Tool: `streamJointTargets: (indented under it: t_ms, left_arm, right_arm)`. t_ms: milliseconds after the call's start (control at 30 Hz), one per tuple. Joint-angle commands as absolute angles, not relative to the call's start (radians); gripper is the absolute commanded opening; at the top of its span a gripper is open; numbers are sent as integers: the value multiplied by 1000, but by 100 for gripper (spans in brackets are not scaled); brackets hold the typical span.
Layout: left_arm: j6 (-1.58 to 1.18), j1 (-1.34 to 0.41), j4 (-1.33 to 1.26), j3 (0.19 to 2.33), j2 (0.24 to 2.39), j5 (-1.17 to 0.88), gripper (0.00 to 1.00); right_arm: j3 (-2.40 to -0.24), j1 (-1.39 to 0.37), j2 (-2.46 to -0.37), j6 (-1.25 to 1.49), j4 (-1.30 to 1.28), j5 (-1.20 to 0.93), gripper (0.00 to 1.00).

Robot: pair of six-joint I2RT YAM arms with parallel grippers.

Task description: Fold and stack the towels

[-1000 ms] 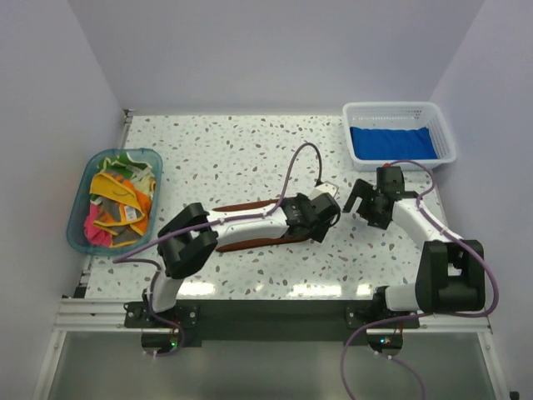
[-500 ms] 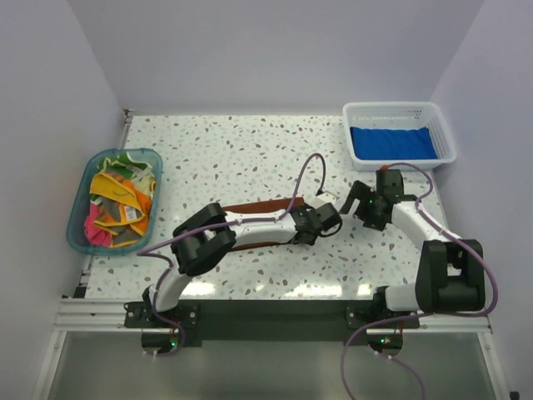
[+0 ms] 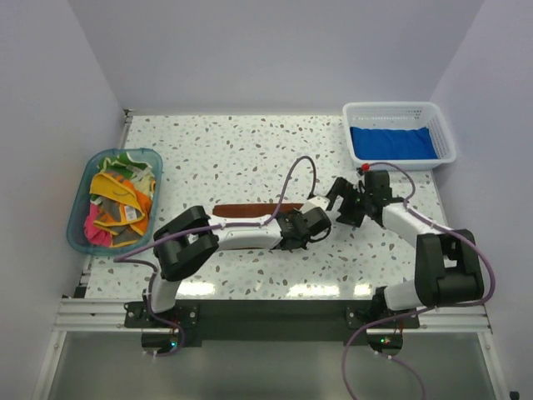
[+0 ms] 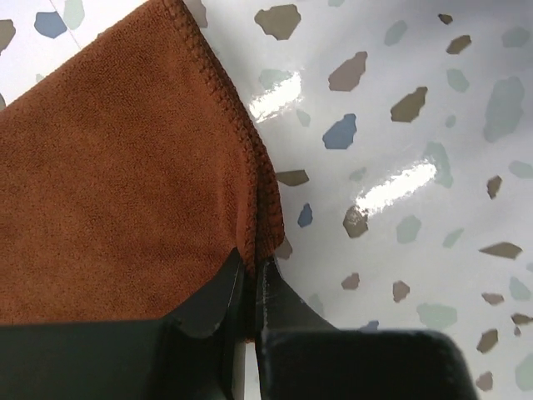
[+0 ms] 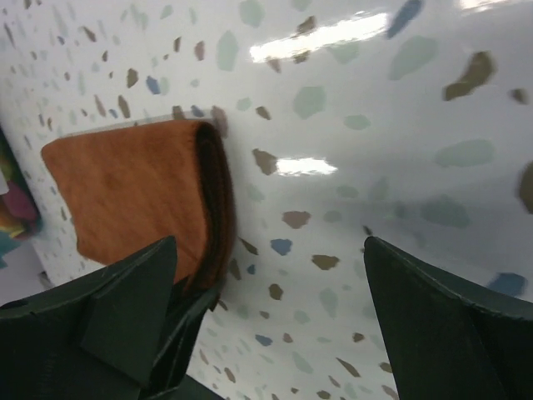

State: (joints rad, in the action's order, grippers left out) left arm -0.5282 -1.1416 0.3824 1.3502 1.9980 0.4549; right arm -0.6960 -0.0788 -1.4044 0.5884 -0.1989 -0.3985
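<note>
White terrazzo tabletop [image 3: 233,150] w/ grey, brown & blue flecks, glossy. Approx 3 bright glare streaks run along its near edge in the top view. In the left wrist view the same tabletop [image 4: 416,125] shows 2 glare patches. In the right wrist view [image 5: 375,208] it has 1 streak at top and 1 smaller patch mid-frame.

White plastic mesh basket [image 3: 446,137] sits at the far right corner, rectangular, slightly angled.

Translucent teal tub [image 3: 77,204] sits at the left edge, rounded corners, long side running front to back. The 2 containers are well apart.

Pale lilac walls [image 3: 275,50] close in 3 sides. Silver alu rail [image 3: 92,310] runs along the front edge.
</note>
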Motion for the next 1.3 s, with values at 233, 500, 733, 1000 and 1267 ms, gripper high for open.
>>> streamJointTargets:
  t_ms: [233,500,733,1000,1267]
  left_arm:
    - [-499,-1146,318,1328,1879,439,0]
    - [-505,-1144,319,1364,1896,459,0]
    - [-509,-1144,308,1397,1944,419,1]
    - [-546,-1144,322,1393,1928,391,33]
    - [-561,-1126,324,1327,1827,391,93]
  right_arm:
    - [-673,-282,-1574,885,106,-496,98]
    - [-617,-333,-1612,904,130,-514,88]
    - [-661,-362,-1663,874,150,-546,69]
    - [-724,-362,-1683,792,83,-519,16]
    - [-845,-354,-1693,625,-101,-456,0]
